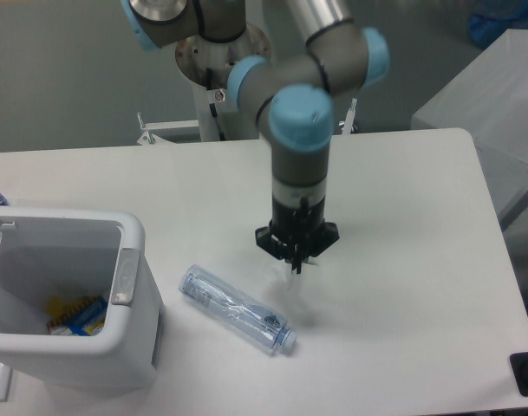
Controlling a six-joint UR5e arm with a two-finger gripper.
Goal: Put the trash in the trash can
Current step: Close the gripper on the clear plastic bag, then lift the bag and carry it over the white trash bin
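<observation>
One bottle [237,309], one trash can [68,299], perhaps two wrappers [75,315] inside.

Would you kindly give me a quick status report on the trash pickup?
Gripper raised above table, jaws' state unclear. Bottle lying on table, not held. Trash can to the left, path unobstructed.

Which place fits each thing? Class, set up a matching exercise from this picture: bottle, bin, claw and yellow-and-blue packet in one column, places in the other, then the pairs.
Things:
1. bottle
2. bin
3. claw
4. yellow-and-blue packet

Places:
A. inside the bin
B. raised above the table, right of the bottle
C. lying flat on the table
D. at the table's left edge

Pairs: 1-C, 2-D, 3-B, 4-A
</observation>
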